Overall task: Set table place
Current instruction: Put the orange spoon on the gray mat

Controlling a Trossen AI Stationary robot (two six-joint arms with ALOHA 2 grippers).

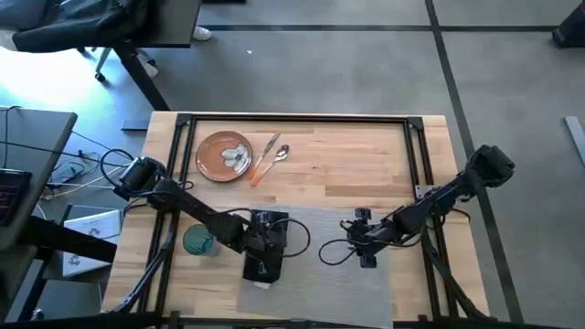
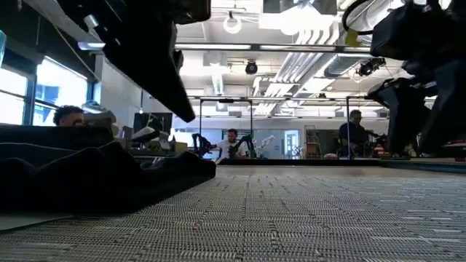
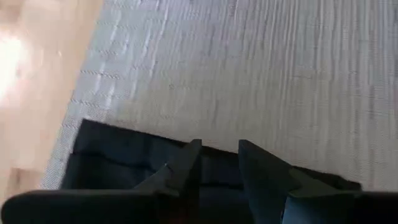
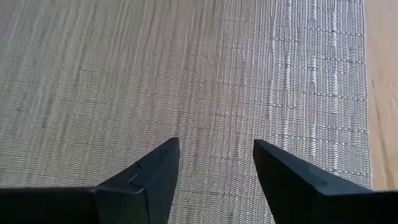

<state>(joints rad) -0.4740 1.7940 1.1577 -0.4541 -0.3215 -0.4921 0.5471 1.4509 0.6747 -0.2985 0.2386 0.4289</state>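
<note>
Grey floor (image 1: 347, 73) crossed by dark seams; a black office chair (image 1: 69, 27) and a desk (image 1: 178, 20) at the upper left of the high view; cables (image 1: 82, 169) beside the work area. Low view: open ceiling with white ducts (image 2: 306, 44) and a ring lamp (image 2: 233, 22); bright windows (image 2: 40, 91) at left; seated people (image 2: 231, 143) (small, indistinct) at distant workstations; a person (image 2: 69, 115) nearer the windows.

Grey woven placemat (image 1: 320, 265); black napkin (image 1: 260, 267); orange-brown plate (image 1: 223, 156), white motif; teal glass (image 1: 198, 241).
</note>
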